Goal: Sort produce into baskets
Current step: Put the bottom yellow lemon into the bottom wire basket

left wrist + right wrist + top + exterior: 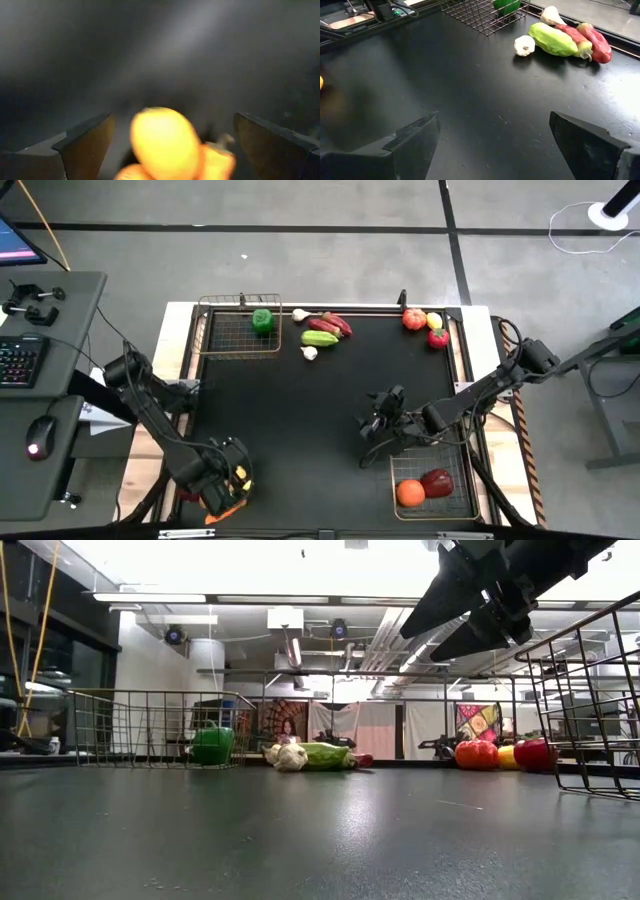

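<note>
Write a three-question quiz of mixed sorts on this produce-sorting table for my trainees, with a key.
1. True or false: the green pepper lies inside the far basket.
2. What lies in the near basket? A) two lemons B) an orange and a dark-red piece C) a carrot and garlic
3. Fill in: the right gripper hovers with its jaws ____ over the bare mat.

Key
1. True.
2. B: the orange and the dark-red piece.
3. Open. The left gripper, at the near left corner, is open too, around yellow produce.
</note>
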Robot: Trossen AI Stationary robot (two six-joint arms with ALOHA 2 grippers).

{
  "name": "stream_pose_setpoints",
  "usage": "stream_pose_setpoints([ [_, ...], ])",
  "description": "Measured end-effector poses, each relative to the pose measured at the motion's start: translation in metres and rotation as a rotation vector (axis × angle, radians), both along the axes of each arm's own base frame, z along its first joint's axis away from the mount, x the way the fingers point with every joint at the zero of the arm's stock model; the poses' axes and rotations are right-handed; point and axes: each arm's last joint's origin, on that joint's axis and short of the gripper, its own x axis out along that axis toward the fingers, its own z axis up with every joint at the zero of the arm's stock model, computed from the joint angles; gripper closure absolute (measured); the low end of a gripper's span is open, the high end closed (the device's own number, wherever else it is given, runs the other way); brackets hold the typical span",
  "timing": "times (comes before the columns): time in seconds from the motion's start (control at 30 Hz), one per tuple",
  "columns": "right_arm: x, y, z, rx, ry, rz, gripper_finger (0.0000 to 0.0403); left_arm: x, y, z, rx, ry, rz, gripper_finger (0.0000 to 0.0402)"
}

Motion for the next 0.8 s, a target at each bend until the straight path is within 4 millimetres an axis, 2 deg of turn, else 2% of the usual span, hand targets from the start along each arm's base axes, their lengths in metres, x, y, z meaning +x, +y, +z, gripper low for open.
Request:
stream_pose_setpoints([
  [0.17,0.0,0.0,0.0,0.001,-0.001,0.0,0.0036,0.007,-0.011,-0.005,0.004,0.071,-0.002,0.0002],
  [0.4,0.0,0.0,0.0,0.001,0.0,0.0,0.0036,-0.001,-0.011,-0.022,0.09,0.225,0.051,0.0002],
  [0.8,0.0,0.0,0.0,0.001,0.001,0.0,0.0036,-0.003,-0.018,-0.025,0.065,0.211,0.051,0.0002],
])
